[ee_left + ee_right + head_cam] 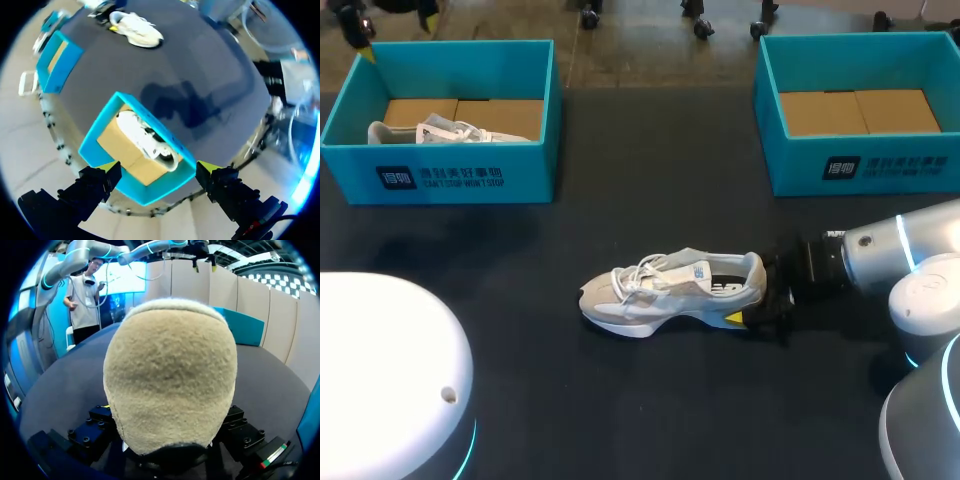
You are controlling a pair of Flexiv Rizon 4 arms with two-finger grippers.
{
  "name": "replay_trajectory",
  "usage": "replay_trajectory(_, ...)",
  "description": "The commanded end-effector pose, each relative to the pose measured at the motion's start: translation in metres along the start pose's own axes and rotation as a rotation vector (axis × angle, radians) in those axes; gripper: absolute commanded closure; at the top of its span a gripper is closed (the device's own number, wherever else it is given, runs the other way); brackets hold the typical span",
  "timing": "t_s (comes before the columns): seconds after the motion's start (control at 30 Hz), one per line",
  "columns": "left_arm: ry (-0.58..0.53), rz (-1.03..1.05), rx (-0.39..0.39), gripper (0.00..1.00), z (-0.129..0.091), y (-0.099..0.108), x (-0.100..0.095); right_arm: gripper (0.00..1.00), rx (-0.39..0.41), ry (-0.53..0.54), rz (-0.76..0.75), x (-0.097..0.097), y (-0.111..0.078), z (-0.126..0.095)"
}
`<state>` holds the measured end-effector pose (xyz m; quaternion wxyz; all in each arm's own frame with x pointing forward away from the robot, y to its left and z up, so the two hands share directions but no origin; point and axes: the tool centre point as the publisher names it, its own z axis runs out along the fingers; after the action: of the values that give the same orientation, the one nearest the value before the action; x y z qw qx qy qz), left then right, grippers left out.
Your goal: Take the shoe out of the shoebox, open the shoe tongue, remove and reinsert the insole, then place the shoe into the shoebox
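The right fingers (733, 319) were clamped on the heel of the shoe (665, 292), which sat upright mid-way across the counter (620, 400) — toe toward the left arm's side. The left fingers (106, 166) stood wide apart above the left shoebox (97, 131) — a second shoe (142, 134) lay inside. The other shoebox (880, 165) sat far right.

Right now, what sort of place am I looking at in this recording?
Most likely a robot test bench set up for shoe handling: a dark table bears two blue shoeboxes, and my right pincer grips a shoe at the heel.
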<state>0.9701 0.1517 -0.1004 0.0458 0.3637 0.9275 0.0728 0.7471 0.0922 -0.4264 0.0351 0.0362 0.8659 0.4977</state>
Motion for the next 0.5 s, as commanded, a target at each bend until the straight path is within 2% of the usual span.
replay_trajectory(0.03, 0.056, -0.472, 0.088, 0.0, -0.0042, -0.0118, -0.0093, 1.0, 0.003, -0.002, 0.001, 0.0008, -0.0001, 0.0036)
replay_trajectory(0.07, 0.057, -0.457, 0.101, 0.0, -0.0044, -0.018, -0.0101, 1.0, 0.003, -0.002, 0.001, 0.0008, -0.0001, 0.0036)
replay_trajectory(0.5, 0.057, -0.457, 0.101, 0.0, -0.0044, -0.018, -0.0101, 1.0, 0.003, -0.002, 0.001, 0.0008, -0.0001, 0.0036)
